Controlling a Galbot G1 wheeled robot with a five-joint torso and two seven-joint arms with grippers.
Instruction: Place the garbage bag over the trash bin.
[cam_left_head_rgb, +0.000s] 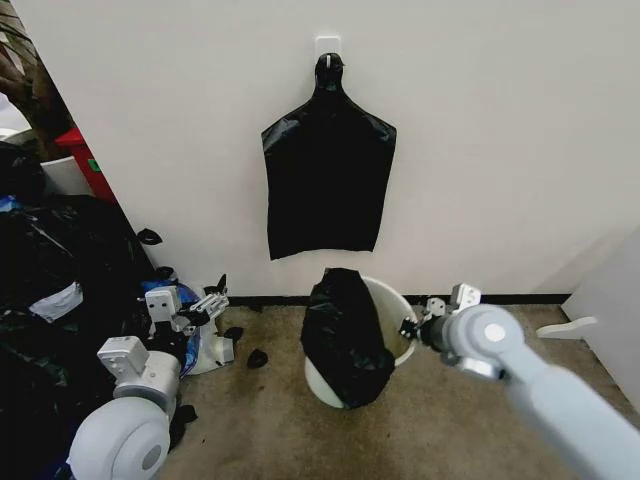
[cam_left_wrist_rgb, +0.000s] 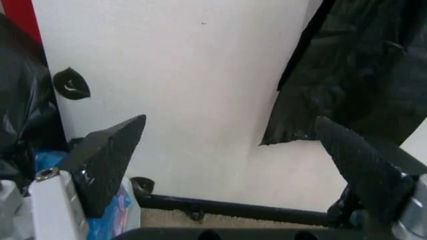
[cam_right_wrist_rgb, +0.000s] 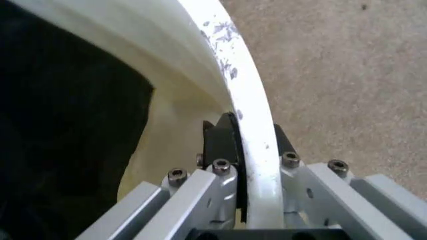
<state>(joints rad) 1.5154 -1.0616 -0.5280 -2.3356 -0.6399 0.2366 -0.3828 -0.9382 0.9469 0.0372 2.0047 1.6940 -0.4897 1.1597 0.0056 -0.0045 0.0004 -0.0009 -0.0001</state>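
The cream-white trash bin (cam_left_head_rgb: 388, 312) stands on the carpet below the wall. The black garbage bag (cam_left_head_rgb: 345, 335) is draped over its left side, covering part of the mouth and hanging down the outside. My right gripper (cam_left_head_rgb: 408, 328) is shut on the bin's right rim. In the right wrist view the rim (cam_right_wrist_rgb: 250, 100) runs between the two fingers of my right gripper (cam_right_wrist_rgb: 248, 131), with the garbage bag (cam_right_wrist_rgb: 67, 125) dark inside the bin. My left gripper (cam_left_head_rgb: 215, 300) is open and holds nothing, left of the bin near the wall. The left wrist view shows this left gripper (cam_left_wrist_rgb: 230, 122) with its fingers spread wide.
Flat black bags (cam_left_head_rgb: 328, 180) hang from a wall hook above the bin, and their lower corner (cam_left_wrist_rgb: 360, 65) shows in the left wrist view. A heap of stuffed black bags (cam_left_head_rgb: 50, 290) fills the left side. A white panel (cam_left_head_rgb: 612, 300) stands at the right. Bare carpet lies in front.
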